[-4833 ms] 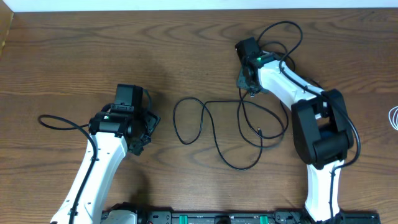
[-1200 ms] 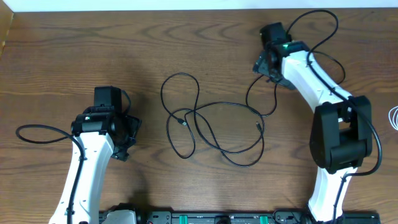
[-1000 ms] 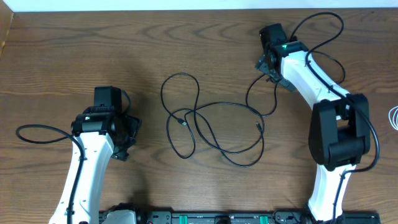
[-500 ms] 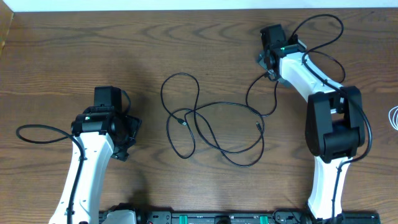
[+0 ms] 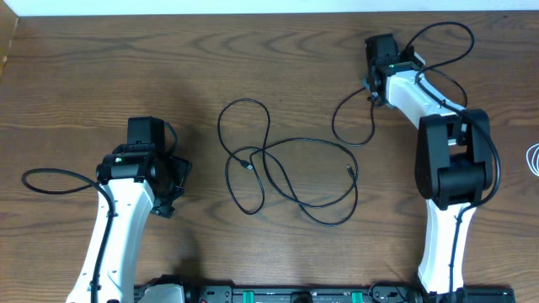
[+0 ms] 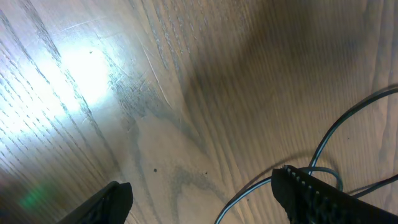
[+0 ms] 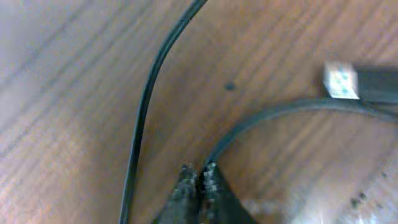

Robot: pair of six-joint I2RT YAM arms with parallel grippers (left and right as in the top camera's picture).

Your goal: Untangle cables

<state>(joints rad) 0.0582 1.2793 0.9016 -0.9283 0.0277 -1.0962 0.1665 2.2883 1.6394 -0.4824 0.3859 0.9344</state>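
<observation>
Thin black cables (image 5: 286, 168) lie looped over each other mid-table, with small plug ends (image 5: 247, 165) among the loops. One strand loops (image 5: 337, 128) up toward my right gripper (image 5: 371, 91) at the back right. In the right wrist view that gripper (image 7: 199, 177) is shut, and a black cable (image 7: 261, 121) curves from its tips to a silver-tipped plug (image 7: 342, 81). My left gripper (image 5: 171, 192) is left of the tangle and apart from it. In the left wrist view it (image 6: 205, 199) is open and empty, with a dark cord (image 6: 323, 146) beside one finger.
A bit of white cable (image 5: 533, 160) shows at the right table edge. The left arm's thick black wire (image 5: 50, 178) loops out to the left. The right arm's wire (image 5: 446, 38) arcs near the back edge. A second black strand (image 7: 146, 99) passes my right fingers.
My right gripper has moved toward the back right, drawing its cable strand with it. Since 4.8 s ago my left arm has moved left and the tangle has spread leftward.
</observation>
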